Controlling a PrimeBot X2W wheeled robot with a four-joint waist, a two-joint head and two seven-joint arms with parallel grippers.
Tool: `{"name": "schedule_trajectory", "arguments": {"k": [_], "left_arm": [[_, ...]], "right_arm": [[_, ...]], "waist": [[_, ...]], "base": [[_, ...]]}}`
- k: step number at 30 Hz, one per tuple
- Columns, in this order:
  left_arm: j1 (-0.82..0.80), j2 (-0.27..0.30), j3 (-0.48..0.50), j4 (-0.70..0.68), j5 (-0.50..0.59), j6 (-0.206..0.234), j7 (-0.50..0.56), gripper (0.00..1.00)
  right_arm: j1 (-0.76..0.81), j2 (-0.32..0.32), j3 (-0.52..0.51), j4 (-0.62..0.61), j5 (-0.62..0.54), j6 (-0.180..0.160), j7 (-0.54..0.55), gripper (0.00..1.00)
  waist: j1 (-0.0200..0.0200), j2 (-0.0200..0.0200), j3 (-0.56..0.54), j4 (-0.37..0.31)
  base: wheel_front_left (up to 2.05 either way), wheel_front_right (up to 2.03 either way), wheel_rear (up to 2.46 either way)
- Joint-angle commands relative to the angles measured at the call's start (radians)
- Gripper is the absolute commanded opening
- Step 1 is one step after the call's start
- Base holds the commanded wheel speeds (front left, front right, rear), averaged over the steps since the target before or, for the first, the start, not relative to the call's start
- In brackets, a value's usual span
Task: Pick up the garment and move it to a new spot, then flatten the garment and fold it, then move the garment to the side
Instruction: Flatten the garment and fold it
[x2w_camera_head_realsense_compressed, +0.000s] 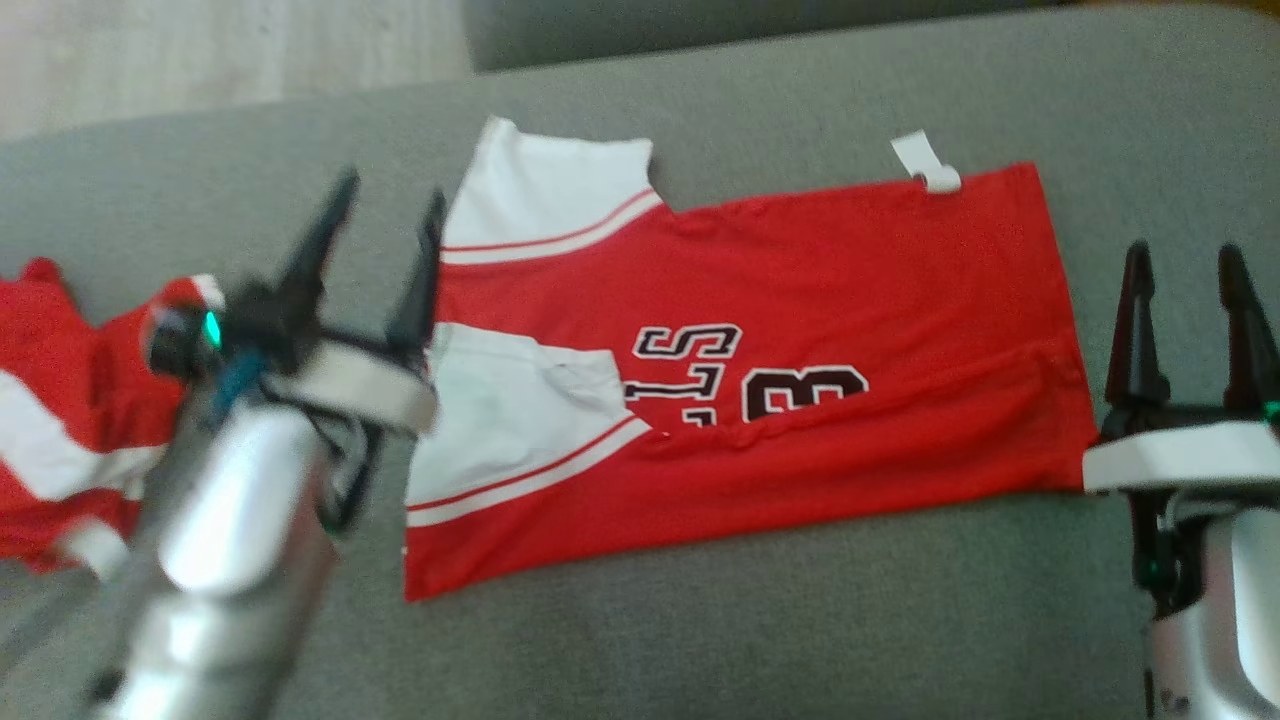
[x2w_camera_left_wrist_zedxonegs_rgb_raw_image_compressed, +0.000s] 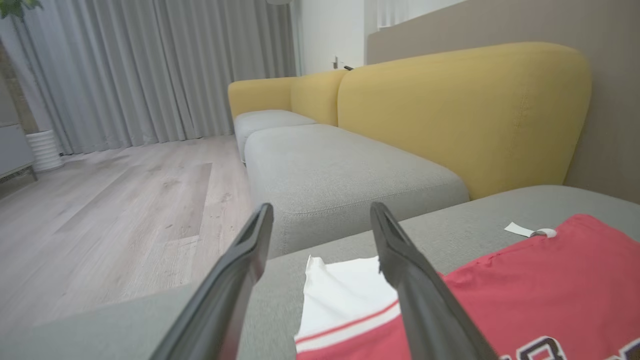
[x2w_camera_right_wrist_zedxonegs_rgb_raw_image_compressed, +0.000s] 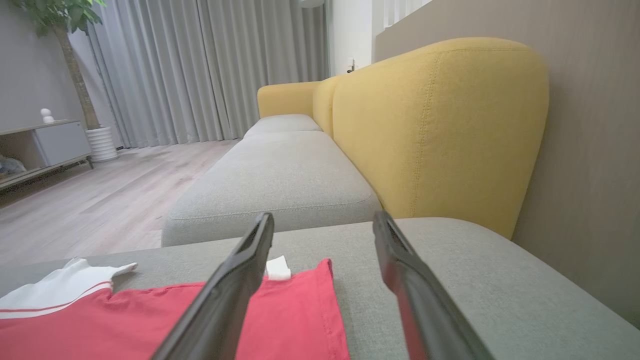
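A red garment (x2w_camera_head_realsense_compressed: 800, 330) with white sleeves and dark lettering lies folded lengthwise on the grey cushion (x2w_camera_head_realsense_compressed: 700, 640). My left gripper (x2w_camera_head_realsense_compressed: 390, 215) hangs open just off its left end, beside the white sleeves, holding nothing. At the cloth's right hem my right gripper (x2w_camera_head_realsense_compressed: 1187, 268) also stands open and empty. The left wrist view has the garment (x2w_camera_left_wrist_zedxonegs_rgb_raw_image_compressed: 525, 295) at lower right, with the left gripper (x2w_camera_left_wrist_zedxonegs_rgb_raw_image_compressed: 322, 212) above its white sleeve. In the right wrist view the garment (x2w_camera_right_wrist_zedxonegs_rgb_raw_image_compressed: 280, 320) lies at lower left under the right gripper (x2w_camera_right_wrist_zedxonegs_rgb_raw_image_compressed: 325, 220).
A second red and white garment (x2w_camera_head_realsense_compressed: 60, 420) lies bunched at the cushion's left edge. A white tag (x2w_camera_head_realsense_compressed: 925, 160) sticks out at the far hem. Yellow sofa backs (x2w_camera_right_wrist_zedxonegs_rgb_raw_image_compressed: 435, 130) and further grey seats (x2w_camera_left_wrist_zedxonegs_rgb_raw_image_compressed: 340, 165) stand beyond, with wooden floor (x2w_camera_left_wrist_zedxonegs_rgb_raw_image_compressed: 115, 210) to the left.
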Motion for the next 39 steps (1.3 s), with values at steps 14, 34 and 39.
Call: {"name": "schedule_trajectory", "arguments": {"k": [14, 34, 39], "left_arm": [[-0.469, 0.228, -0.084, 0.283, -0.1, -0.123, 0.387, 1.0], [-0.619, 0.319, -0.253, 0.467, -0.311, -0.123, 0.464, 1.0], [-0.622, 0.307, -0.287, 0.479, -0.363, -0.123, 0.51, 0.0]], "right_arm": [[-0.17, 0.019, 0.127, -0.063, -0.003, -0.001, -0.017, 1.0], [-0.243, 0.022, 0.17, -0.045, 0.026, -0.001, -0.044, 1.0], [-0.251, 0.022, 0.167, -0.046, 0.003, -0.001, -0.037, 1.0]], "waist": [[-0.0001, 0.0, 0.235, -0.19], [-0.0001, 0.0, 0.344, -0.294], [-0.0001, 0.0, 0.348, -0.285]], "base": [[0.0, 0.0, 0.0], [0.0, 0.0, 0.0], [0.0, 0.0, 0.0]]}}
